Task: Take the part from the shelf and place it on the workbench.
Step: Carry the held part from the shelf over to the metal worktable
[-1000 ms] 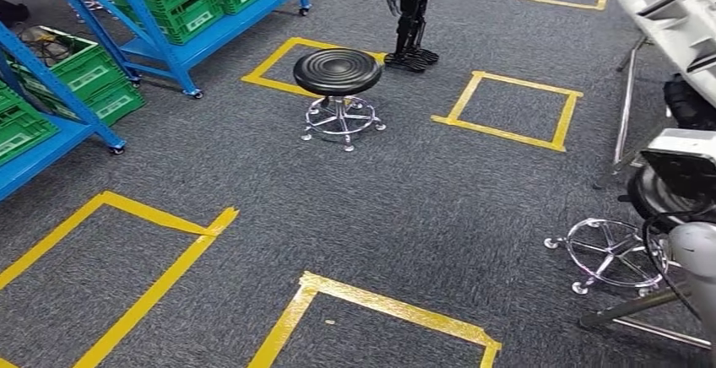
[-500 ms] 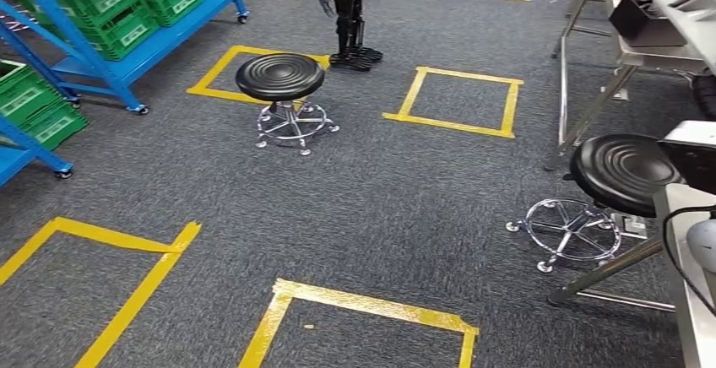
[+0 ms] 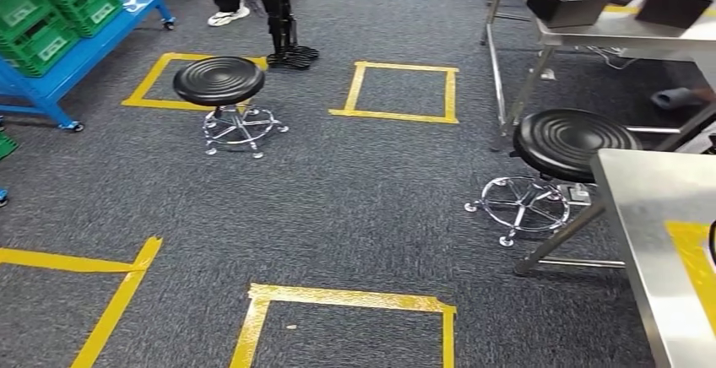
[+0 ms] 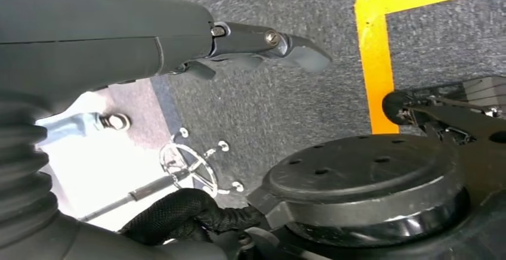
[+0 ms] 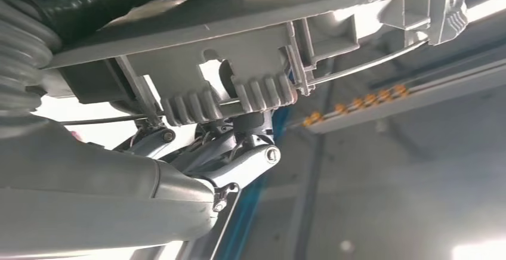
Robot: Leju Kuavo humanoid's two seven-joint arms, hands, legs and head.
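In the right wrist view my right hand (image 5: 230, 155) grips a flat grey plastic part (image 5: 238, 51) with ribs and clips, its fingers pressed against the part's underside. In the left wrist view my left hand (image 4: 197, 39) hangs over the carpet with its fingers stretched out and nothing in them. The steel workbench (image 3: 650, 216) stands at the right of the head view, with a yellow tape mark on its top. The blue shelf (image 3: 72, 60) with green crates (image 3: 51, 13) is at the far left.
Two black round stools stand on the grey carpet, one (image 3: 219, 81) left of centre and one (image 3: 574, 142) beside the workbench. A second steel bench (image 3: 625, 37) at the back right carries black trays. Another robot's legs (image 3: 287, 30) and a person's shoe (image 3: 224, 15) are at the back. Yellow tape squares mark the floor.
The camera has swung to the right: the shelf and stool slid leftward in the picture, and the workbench and the back bench have come into view.
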